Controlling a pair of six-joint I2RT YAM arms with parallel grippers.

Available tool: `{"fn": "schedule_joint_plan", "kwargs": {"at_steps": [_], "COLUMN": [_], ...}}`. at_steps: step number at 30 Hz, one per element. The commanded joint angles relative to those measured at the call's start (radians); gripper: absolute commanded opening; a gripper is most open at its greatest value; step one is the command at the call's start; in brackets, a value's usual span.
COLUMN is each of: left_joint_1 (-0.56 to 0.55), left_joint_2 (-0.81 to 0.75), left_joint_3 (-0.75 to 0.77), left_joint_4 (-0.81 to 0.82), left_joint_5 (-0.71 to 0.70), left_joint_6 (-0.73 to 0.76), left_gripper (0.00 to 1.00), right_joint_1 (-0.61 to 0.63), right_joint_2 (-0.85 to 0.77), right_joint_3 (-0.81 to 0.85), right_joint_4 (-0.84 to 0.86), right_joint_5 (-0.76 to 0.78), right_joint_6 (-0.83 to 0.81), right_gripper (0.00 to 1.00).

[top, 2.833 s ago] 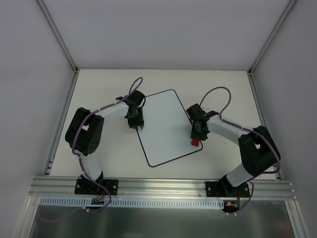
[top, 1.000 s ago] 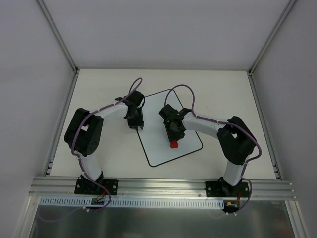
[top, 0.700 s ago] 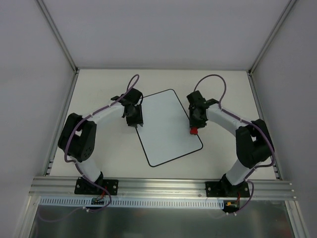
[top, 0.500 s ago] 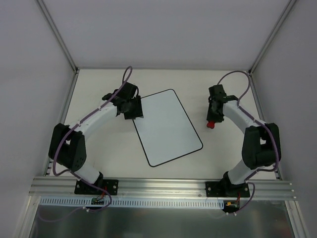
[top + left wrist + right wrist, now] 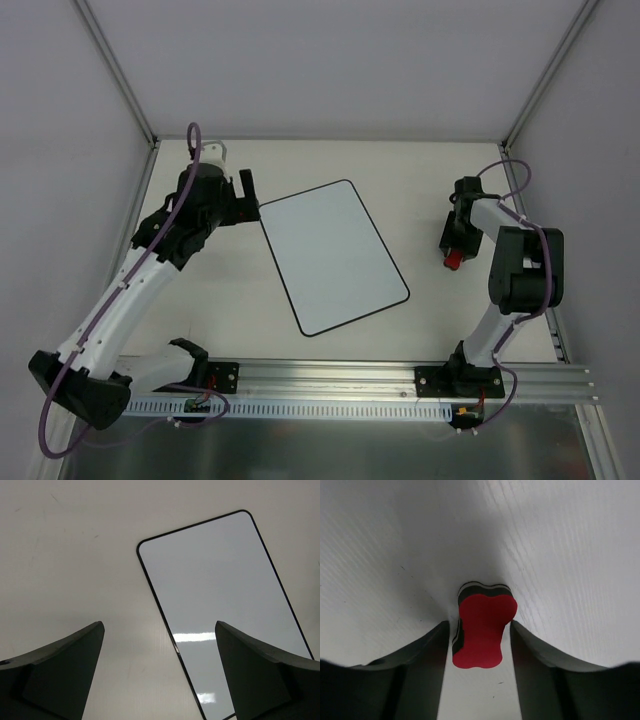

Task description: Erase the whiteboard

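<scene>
White and spotless, the board [image 5: 333, 257] is lying flat in the middle of the table [image 5: 230, 290], and we're seeing no marks on it from above or from the left wrist. Off to its right, well apart, the right gripper [image 5: 479, 632] is opening around the red eraser [image 5: 482, 627] low over bare table; whether it's touching, we can't tell. Farthest out, the left gripper [image 5: 159, 630] is hovering with jaws spread wide, holding nothing, beside the board's far left corner. We're judging the wiping done. The risk: nothing is pinning the board, so any further pass could be catching its edge and shoving it askew.
</scene>
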Motion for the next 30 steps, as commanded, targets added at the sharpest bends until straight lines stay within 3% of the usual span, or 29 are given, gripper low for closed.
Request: {"fn": "schedule_joint_plan", "kwargs": {"at_steps": [1, 3, 4, 9, 14, 21, 30], "left_joint_1": [0.012, 0.012, 0.014, 0.012, 0.012, 0.012, 0.012], "left_joint_2": [-0.103, -0.156, -0.173, -0.259, -0.302, -0.324, -0.342], "left_joint_3": [-0.034, -0.045, -0.048, -0.01, 0.064, 0.199, 0.328], "left_joint_4": [-0.046, -0.056, -0.06, -0.096, -0.105, -0.106, -0.109], "left_joint_5": [-0.123, -0.136, -0.144, -0.173, -0.259, -0.351, -0.399], "left_joint_6": [0.077, 0.091, 0.096, 0.103, 0.143, 0.211, 0.257], "left_gripper": [0.99, 0.99, 0.99, 0.99, 0.99, 0.99, 0.99], "right_joint_1": [-0.01, -0.013, -0.016, -0.024, -0.041, -0.044, -0.042], "right_joint_2": [0.006, -0.002, -0.019, -0.176, -0.444, -0.681, -0.924], "right_joint_3": [0.032, 0.027, 0.026, 0.018, 0.105, 0.288, 0.38], "right_joint_4": [0.011, 0.012, 0.012, -0.014, -0.075, -0.118, -0.029], "right_joint_5": [-0.019, -0.015, -0.015, -0.007, 0.04, 0.143, 0.004], "right_joint_6": [-0.017, -0.016, -0.016, -0.043, -0.094, -0.215, -0.292], "right_gripper": [0.58, 0.68, 0.78, 0.99, 0.99, 0.99, 0.99]}}
